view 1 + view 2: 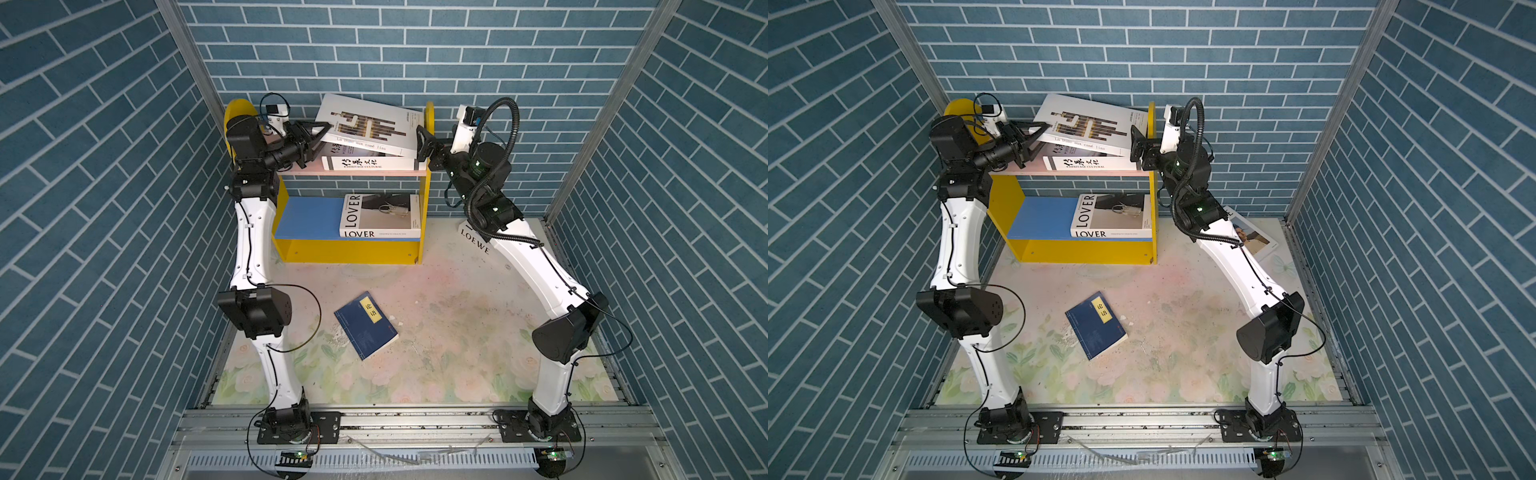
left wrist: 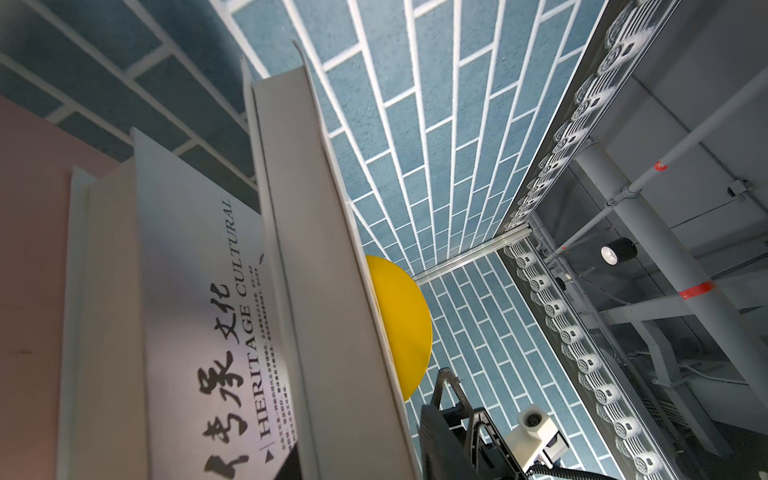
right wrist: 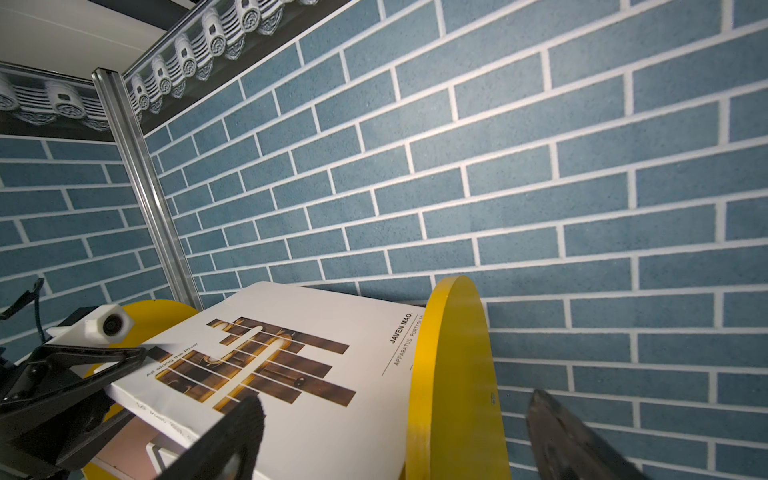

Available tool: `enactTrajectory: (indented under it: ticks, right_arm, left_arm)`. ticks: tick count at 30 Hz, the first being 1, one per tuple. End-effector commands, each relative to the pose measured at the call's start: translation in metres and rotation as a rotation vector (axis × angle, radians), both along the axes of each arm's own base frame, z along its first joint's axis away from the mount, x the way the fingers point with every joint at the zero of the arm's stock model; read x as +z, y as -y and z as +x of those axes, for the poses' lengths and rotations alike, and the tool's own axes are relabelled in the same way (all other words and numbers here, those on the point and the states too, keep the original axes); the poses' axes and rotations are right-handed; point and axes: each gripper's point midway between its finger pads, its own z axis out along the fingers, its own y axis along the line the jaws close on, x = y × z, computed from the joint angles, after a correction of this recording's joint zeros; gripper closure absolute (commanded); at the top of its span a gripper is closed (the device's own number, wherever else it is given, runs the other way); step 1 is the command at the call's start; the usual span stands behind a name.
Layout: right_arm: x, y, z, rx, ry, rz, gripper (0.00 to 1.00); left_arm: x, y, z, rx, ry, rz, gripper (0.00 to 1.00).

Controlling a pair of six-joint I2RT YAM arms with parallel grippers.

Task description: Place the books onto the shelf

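L gripper (image 1: pixel 323 134) pinches brown-bar book (image 1: pixel 374 120) corner; R gripper (image 1: pixel 424 145) jaws spread wide. Prob stiff, heavy, slick: hold opposite edges.

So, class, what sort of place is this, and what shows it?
Probably a robot lab test cell staged as a room: brick-print wall panels on an aluminium frame, left arm and right arm bolted to a metal rail.

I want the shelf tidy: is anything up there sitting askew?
Yes. The white book with brown bars lies tilted above the pink upper board, leaning over the white Heritage Cultural book, its left edge between the jaws of the left gripper.
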Motion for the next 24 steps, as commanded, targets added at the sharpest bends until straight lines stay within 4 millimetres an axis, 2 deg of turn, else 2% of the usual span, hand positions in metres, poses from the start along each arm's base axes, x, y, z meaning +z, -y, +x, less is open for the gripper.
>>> enactTrajectory:
  ticks: [1,5,11,18,24]
  right_arm:
    - [0.019,0.008,-0.011,-0.017,0.049,0.008,0.02]
    - [0.019,0.008,-0.011,-0.018,0.050,0.006,0.01]
    - [0.017,0.010,-0.011,-0.029,0.043,-0.007,0.01]
    - [0.019,0.012,-0.010,-0.040,0.051,-0.009,0.02]
    - [0.019,0.010,-0.009,-0.036,0.053,-0.009,0.01]
  left_arm:
    - [0.000,0.006,0.005,-0.010,0.033,0.001,0.63]
    - [-0.004,0.013,0.009,-0.020,0.020,-0.012,0.64]
    - [-0.006,0.009,0.013,0.019,0.007,-0.021,0.68]
    - [-0.005,0.015,0.008,-0.007,0.004,-0.021,0.67]
    - [0.001,0.016,-0.001,-0.009,0.006,-0.018,0.55]
